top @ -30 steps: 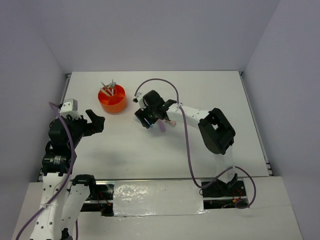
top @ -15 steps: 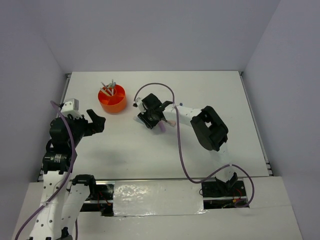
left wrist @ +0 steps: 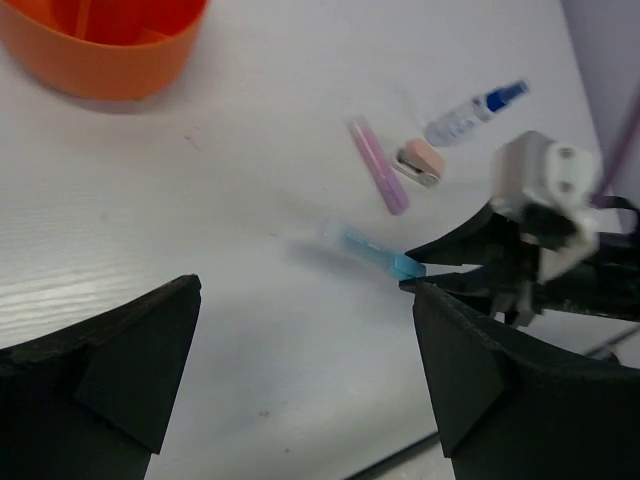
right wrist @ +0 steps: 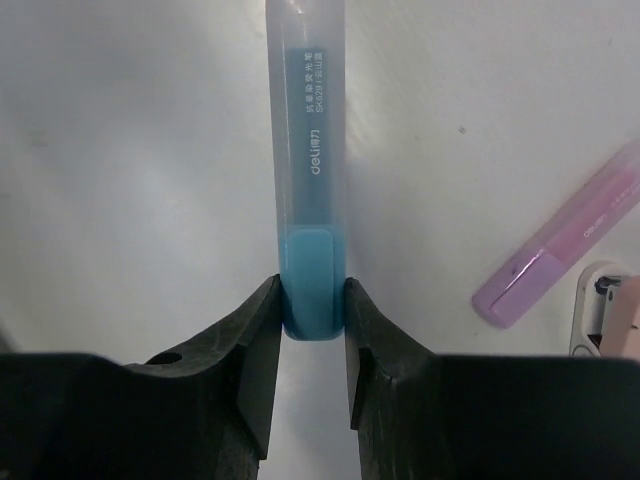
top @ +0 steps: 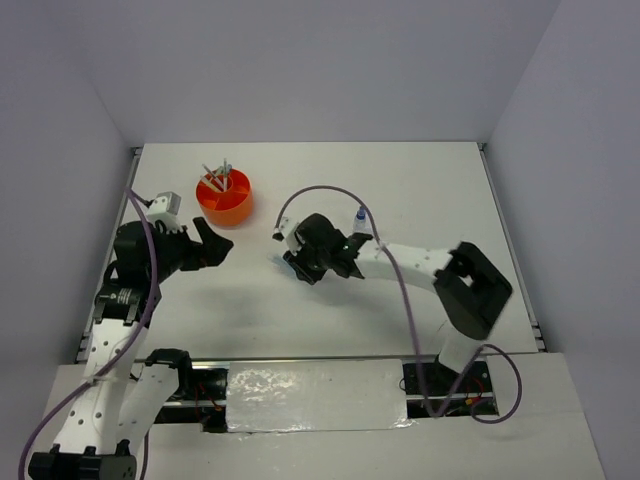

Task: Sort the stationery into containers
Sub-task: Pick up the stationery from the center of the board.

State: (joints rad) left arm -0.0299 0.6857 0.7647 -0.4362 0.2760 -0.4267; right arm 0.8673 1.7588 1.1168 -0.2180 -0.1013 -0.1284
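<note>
- Right wrist camera shows me the right gripper (right wrist: pixel 312 295) closed on the blue marker (right wrist: pixel 306 150). Both fingers press the solid blue end, one on each side.
- The blue marker is held up above the white table (right wrist: pixel 120 150), with its long clear part pointing away from the fingers.
- Near it on the right I see a pink-purple marker (right wrist: pixel 560 250) lying at an angle. Just beside that one is a corner of the pink stapler (right wrist: pixel 605 315).
- On the left wrist camera, the left gripper (left wrist: pixel 305 300) is wide open with nothing between its fingers. It hangs above the table and faces the right gripper.
- In the same view the small clear bottle (left wrist: pixel 470 108) with the blue cap lies beyond the pink stapler, close to it but not touching.
- On the top camera, the orange organizer (top: pixel 240 210) stands in the far left part of the table, well apart from the blue marker.
- Some thin pens (top: pixel 217 172) stand tilted inside the orange organizer; I cannot tell in which compartment.
- The left gripper is near the orange organizer, on its near side, and does not touch it.
</note>
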